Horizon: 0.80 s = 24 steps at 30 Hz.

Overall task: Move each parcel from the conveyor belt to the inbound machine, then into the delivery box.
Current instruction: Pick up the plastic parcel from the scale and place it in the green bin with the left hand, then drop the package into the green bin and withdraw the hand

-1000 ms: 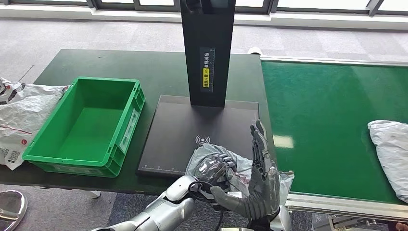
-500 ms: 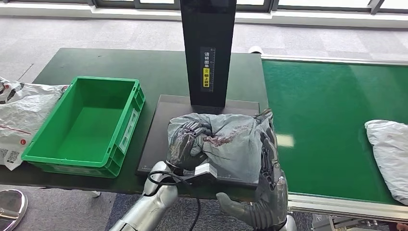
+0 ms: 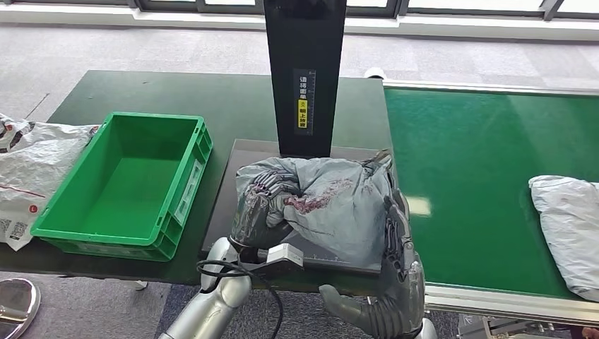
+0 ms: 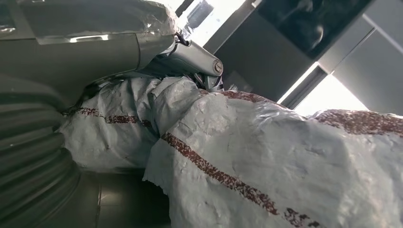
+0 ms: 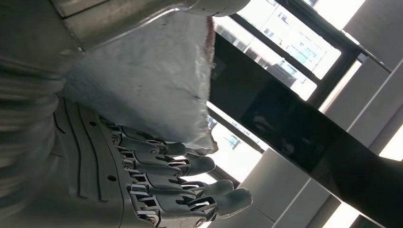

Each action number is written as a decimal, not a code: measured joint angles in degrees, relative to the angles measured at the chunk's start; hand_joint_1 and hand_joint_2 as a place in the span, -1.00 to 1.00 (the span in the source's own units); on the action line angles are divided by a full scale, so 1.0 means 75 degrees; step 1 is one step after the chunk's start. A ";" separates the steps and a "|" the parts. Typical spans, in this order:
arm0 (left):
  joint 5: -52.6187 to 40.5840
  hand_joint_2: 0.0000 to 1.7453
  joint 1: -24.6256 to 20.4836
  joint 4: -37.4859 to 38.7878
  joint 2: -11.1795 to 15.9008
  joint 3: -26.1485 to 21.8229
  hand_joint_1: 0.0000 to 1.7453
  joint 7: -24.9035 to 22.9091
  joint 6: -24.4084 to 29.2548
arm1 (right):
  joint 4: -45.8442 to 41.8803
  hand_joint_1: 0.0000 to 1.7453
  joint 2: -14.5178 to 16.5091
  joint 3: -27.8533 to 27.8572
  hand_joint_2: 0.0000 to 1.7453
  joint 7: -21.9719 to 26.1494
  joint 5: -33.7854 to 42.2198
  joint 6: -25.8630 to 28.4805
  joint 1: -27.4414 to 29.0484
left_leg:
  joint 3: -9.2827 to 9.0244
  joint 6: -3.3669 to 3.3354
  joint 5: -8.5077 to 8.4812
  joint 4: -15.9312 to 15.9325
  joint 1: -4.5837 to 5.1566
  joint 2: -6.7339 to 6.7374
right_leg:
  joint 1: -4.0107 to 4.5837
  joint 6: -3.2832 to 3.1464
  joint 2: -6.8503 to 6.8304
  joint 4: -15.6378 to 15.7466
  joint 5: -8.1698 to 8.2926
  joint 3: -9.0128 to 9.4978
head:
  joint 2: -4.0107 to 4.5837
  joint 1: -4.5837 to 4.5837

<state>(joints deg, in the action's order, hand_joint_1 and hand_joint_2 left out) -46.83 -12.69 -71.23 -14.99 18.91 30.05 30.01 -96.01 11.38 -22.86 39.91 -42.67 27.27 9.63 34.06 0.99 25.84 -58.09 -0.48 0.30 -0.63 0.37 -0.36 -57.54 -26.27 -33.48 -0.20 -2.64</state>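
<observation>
A: So, where is the grey parcel (image 3: pixel 332 201) right now?

B: Raised over the black plate of the inbound machine (image 3: pixel 244 185), in front of its dark upright column (image 3: pixel 305 70). Both hands are on it.

A: How are the hands set?

B: The left hand (image 3: pixel 265 208) has its fingers curled into the bag's left end, gripping the crumpled plastic. The right hand (image 3: pixel 395 240) lies flat against the right side with its fingers straight, pressing and holding it up from there.

A: And the delivery box?

B: The green delivery box (image 3: pixel 180 201) sits on the dark surface (image 3: pixel 212 99) just left of the machine, nothing inside it.

A: Anything on the conveyor belt (image 3: pixel 480 155)?

B: A second pale parcel (image 3: pixel 568 226) lies at its right edge. Another white bag (image 3: pixel 28 173) rests left of the box.
</observation>
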 joint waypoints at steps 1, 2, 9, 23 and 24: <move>0.0091 1.00 0.0080 -0.0182 0.0023 0.0000 1.00 0.0015 -0.0046 | -0.0008 -1.00 -0.0004 0.0001 1.00 0.0003 0.0015 0.0004 0.0013 | 0.0000 0.0000 0.0001 0.0000 0.0000 0.0000 | 0.0000 -0.0001 0.0000 0.0000 -0.0001 -0.0001 | 0.0000 0.0000; 0.0190 1.00 0.0148 -0.0347 0.0047 -0.0001 1.00 0.0021 -0.0099 | -0.0015 -1.00 -0.0007 0.0001 1.00 0.0008 0.0028 0.0009 0.0023 | 0.0001 0.0001 0.0002 0.0000 0.0000 0.0000 | 0.0000 -0.0002 0.0000 0.0000 -0.0003 -0.0001 | 0.0000 0.0000; 0.0744 1.00 0.0050 -0.0781 0.0333 -0.0455 1.00 -0.0320 0.0136 | -0.0023 -1.00 -0.0026 0.0003 1.00 0.0020 0.0111 0.0105 0.0066 | 0.0003 0.0004 0.0000 0.0001 0.0000 0.0001 | 0.0006 -0.0006 -0.0001 0.0000 -0.0004 -0.0007 | 0.0000 0.0001; -0.0374 1.00 -0.5075 0.3447 0.2301 -0.3564 1.00 -0.2233 -0.0050 | -0.0098 -1.00 -0.0075 0.0003 1.00 0.0027 0.0222 -0.0265 0.0194 | 0.0054 0.0073 -0.0084 0.0008 -0.0045 0.0020 | 0.0064 -0.0079 0.0030 -0.0019 0.0072 -0.0075 | 0.0000 -0.0001; -0.0416 1.00 -0.5281 0.3686 0.2383 -0.3690 1.00 -0.2348 -0.0051 | -0.0098 -1.00 -0.0075 0.0003 1.00 0.0027 0.0229 -0.0285 0.0194 | 0.0057 0.0076 -0.0085 0.0008 -0.0046 0.0023 | 0.0064 -0.0080 0.0032 -0.0020 0.0073 -0.0081 | 0.0000 -0.0001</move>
<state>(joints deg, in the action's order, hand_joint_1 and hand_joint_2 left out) -49.95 -52.30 -43.58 2.88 -8.77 12.44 29.63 -96.74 10.82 -22.84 40.11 -40.95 25.14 11.09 34.49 1.56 25.20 -58.02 -0.82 0.47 -0.15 -0.23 -0.12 -57.68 -25.72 -34.08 -0.20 -2.65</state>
